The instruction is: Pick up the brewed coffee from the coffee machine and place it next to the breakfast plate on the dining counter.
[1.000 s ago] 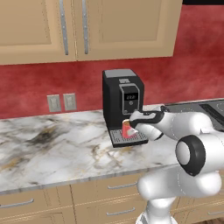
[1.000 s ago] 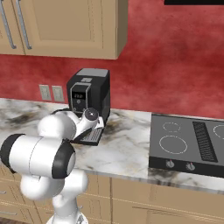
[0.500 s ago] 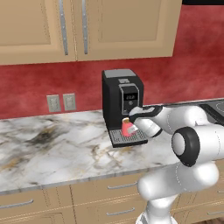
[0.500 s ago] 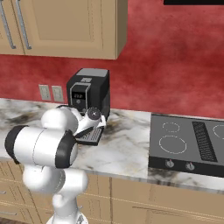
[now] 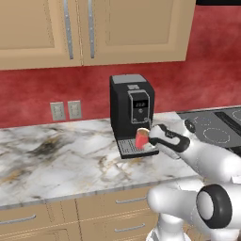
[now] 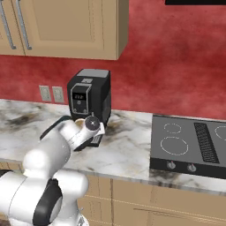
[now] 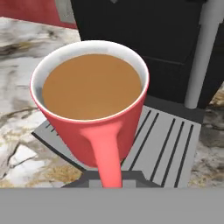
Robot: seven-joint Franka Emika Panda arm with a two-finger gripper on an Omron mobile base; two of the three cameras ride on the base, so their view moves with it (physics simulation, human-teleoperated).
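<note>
Left base view gives you the room first: a marble counter (image 5: 61, 160) veined in dark and tan runs along a red wall (image 5: 202, 80), with light wood cupboards (image 5: 94, 30) hanging above and wooden drawers (image 5: 56, 214) with metal pulls below. Two pale wall sockets (image 5: 66, 110) sit on the red wall, left of the coffee machine (image 5: 132, 113). That machine stands upright at the back of the counter, black with a grey top and a small display on its front, and its grey grated drip tray (image 5: 129, 147) reaches toward you. To the right, a black hob (image 5: 216, 127) is set into the counter; in the right base view you see its ring marks, a vent strip and two knobs (image 6: 181, 167) along its front edge.

You find the red mug (image 5: 142, 138) at the drip tray, just under the machine's display, full of light brown coffee. In the hand view the mug (image 7: 92, 105) sits close and slightly tilted in frame, its handle (image 7: 107, 153) pointing straight back toward the camera, the tray's grating (image 7: 162, 144) beneath and behind it.

Your gripper (image 5: 150, 141) is right at the mug's near side, the white arm reaching in from the right. You can tell from these pictures that the fingers are closed on the handle, not merely beside it. Nothing else stands on the counter near the machine.
</note>
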